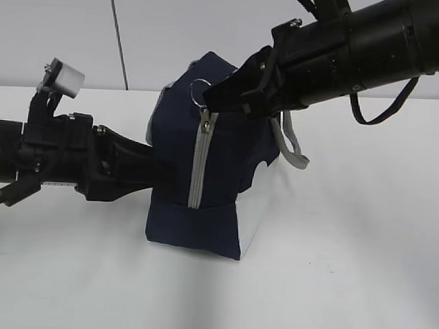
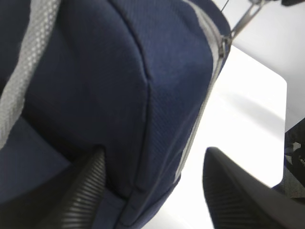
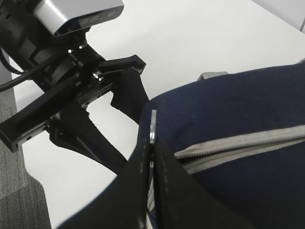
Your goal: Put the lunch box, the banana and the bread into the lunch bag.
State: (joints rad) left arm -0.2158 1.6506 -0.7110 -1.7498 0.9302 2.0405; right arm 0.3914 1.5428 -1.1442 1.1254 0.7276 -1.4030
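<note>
Lunch bag (image 1: 219,172) is standing upright at the middle of the white bench (image 1: 362,236), navy fabric, grey zipper strip (image 1: 198,163) running down the near end, zipped along the part that shows. Grey webbing handle (image 1: 292,147) is hanging off the right side.

Right gripper (image 1: 216,97) is reaching in from the upper right, fingers pressed together on the metal ring pull (image 1: 199,89) at the top of the zipper; the right wrist view is showing the ring's edge pinched between the two dark fingers. Judgement: this hold is there for drawing the slider along and closing the bag.

Left gripper (image 2: 152,191) is coming in low from the left, fingers apart and straddling the bag's lower corner, one ribbed finger (image 2: 81,191) lying against the fabric, the other standing clear over the bench. Likely purpose: bracing the bag so it is not dragging or tipping when the zipper is pulled.

Lunch box, banana and bread are not showing in any view. Packing is already done, by my reading.
</note>
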